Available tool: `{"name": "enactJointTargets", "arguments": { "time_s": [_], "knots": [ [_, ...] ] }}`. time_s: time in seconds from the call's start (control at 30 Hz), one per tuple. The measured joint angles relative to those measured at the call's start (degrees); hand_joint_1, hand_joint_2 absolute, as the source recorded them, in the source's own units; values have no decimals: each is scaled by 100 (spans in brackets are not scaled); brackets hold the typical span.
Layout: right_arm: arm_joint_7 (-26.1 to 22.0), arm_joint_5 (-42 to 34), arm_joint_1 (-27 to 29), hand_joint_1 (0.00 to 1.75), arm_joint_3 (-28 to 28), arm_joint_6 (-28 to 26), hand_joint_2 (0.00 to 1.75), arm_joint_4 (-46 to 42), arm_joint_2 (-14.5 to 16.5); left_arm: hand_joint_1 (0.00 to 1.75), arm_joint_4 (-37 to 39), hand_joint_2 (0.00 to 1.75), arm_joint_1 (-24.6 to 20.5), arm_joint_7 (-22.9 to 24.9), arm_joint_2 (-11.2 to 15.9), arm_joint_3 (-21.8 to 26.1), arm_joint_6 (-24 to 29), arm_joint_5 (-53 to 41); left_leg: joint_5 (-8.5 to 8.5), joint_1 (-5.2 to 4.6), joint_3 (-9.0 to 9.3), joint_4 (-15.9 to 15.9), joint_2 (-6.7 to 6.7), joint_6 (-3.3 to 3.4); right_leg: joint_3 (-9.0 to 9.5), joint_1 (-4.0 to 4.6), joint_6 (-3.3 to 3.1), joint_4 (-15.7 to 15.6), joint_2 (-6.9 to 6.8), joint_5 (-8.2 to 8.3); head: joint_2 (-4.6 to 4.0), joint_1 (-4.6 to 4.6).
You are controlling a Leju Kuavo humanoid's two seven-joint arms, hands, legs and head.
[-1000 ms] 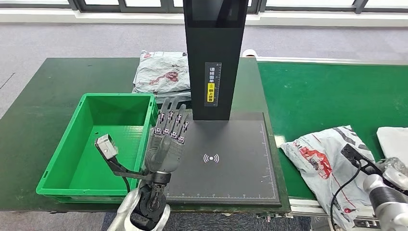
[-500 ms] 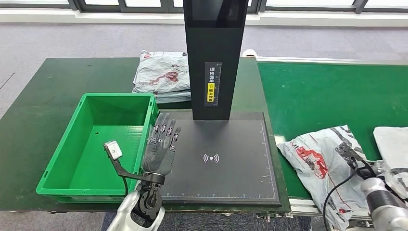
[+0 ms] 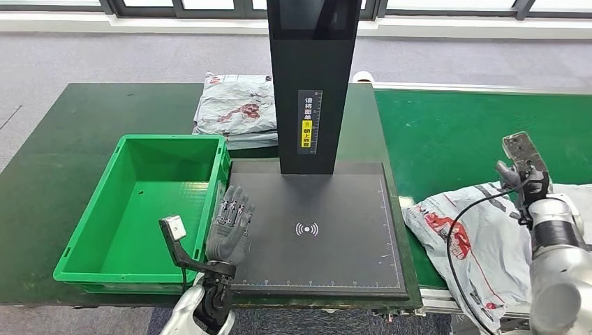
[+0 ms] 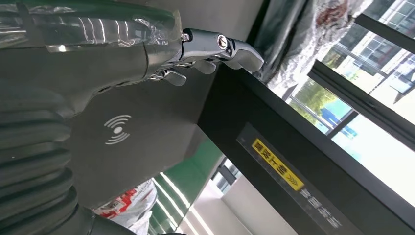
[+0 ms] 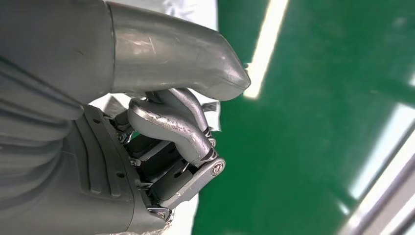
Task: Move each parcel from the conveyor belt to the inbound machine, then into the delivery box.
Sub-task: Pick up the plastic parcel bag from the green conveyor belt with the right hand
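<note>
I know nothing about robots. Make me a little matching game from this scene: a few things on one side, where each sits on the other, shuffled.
Things:
1. green box
2. grey parcel with red print
3. grey parcel behind the box
4. left hand

Places:
A. on the green conveyor belt
B. on the dark table, left of the black tower
C. over the left edge of the black scanner pad
D. on the table, left of the pad

Pairs: 1-D, 2-A, 3-B, 4-C
</note>
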Motion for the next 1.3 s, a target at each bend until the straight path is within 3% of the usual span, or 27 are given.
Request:
{"name": "enactJointTargets", "arguments": {
  "time_s": [0.5,0.63,0.8,0.93,1.3],
  "knots": [
    [210,-136,-192,175,417,-279,175,-52,69,0,278,175,-55,82,-36,140,9,12,0,0,-2,0,0,0,-2,0,0,0,0,1,-1,1],
    [245,-85,-199,2,458,-329,175,-52,69,0,292,175,-56,84,-39,146,9,12,0,0,-2,0,0,0,-2,0,0,-1,0,1,-1,1],
    [912,875,-202,0,934,-949,175,-52,69,0,318,175,-64,155,-41,149,6,25,0,0,-1,0,3,0,-4,0,0,-1,4,1,-1,1],
    [1362,1386,-161,0,1503,-939,175,-48,57,0,381,175,-126,185,-48,150,-31,25,1,0,-1,1,5,-1,-8,0,0,-1,6,1,-1,0],
    [1605,1639,3,0,2191,-797,175,-35,24,0,573,175,-256,134,-48,150,-53,-63,2,0,-1,1,4,-4,-10,0,-1,-1,7,2,-1,0]
  ]
}}
